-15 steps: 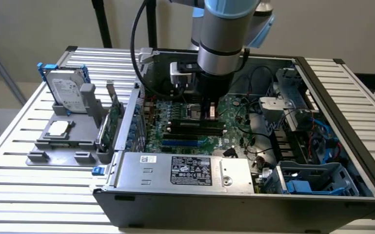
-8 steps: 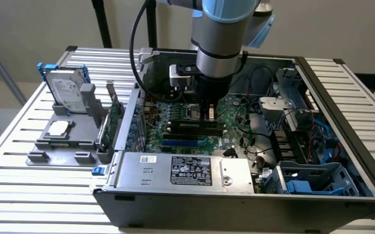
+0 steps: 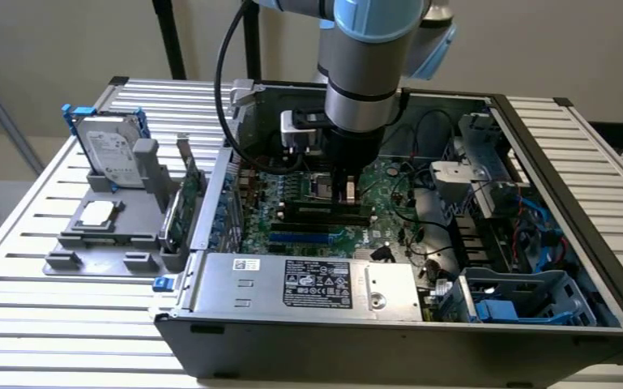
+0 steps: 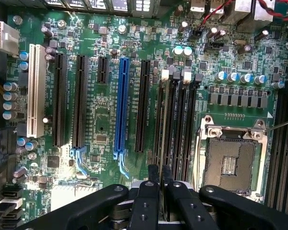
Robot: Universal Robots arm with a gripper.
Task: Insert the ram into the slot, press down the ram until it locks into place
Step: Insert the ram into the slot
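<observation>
Open computer case point(image 3: 570, 243) with the arm reaching down onto the motherboard point(image 4: 101, 129). On the exterior view's clock face, the gripper point(image 3: 343, 194) stands at about 12 o'clock from the power supply box point(image 3: 289, 284), and the processor socket point(image 3: 313, 185) lies at about 9 o'clock from the gripper.

The jaws are clenched on the ram point(image 4: 162, 124). The wrist view shows it edge-on, running away from the gripper point(image 4: 161, 173) along the bank of long black sockets. In the exterior view the ram point(image 3: 327, 209) sits level on that bank, at about 6 o'clock from the processor socket and 12 o'clock from the blue slot point(image 3: 295, 237).

Stage of work, as judged: the ram has been carried to the slot point(image 3: 309, 217) and lined up with it, apparently resting in or just over it. The white end latches do not visibly grip the stick, so whether it has been pressed home and locked cannot be told.
</observation>
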